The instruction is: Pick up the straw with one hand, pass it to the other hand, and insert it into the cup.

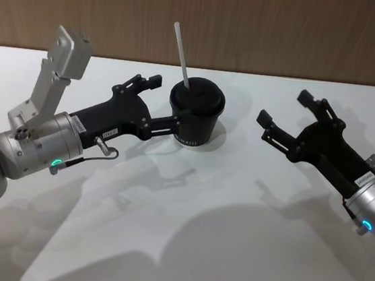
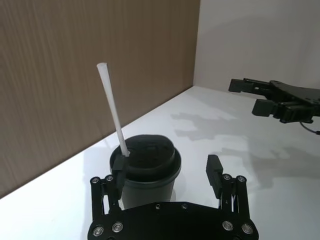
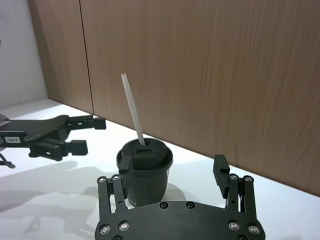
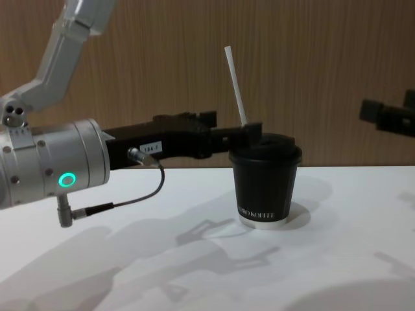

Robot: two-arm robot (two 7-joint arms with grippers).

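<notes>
The black cup (image 1: 196,124) stands upright on the white table (image 1: 195,250), and the white straw (image 1: 182,52) rises from its lid, leaning left and back. My left gripper (image 1: 165,102) is open just left of the cup at lid height. In the left wrist view the cup (image 2: 150,187) sits partly between the fingers, with one fingertip (image 2: 120,167) right beside the base of the straw (image 2: 112,105). My right gripper (image 1: 285,107) hangs open to the right of the cup, well clear of it. From the side, the straw (image 4: 235,84) stands tall above the cup (image 4: 266,188).
A brown wood-panel wall (image 1: 268,27) runs along the table's far edge, close behind the cup. White tabletop stretches in front of the cup and between the two arms.
</notes>
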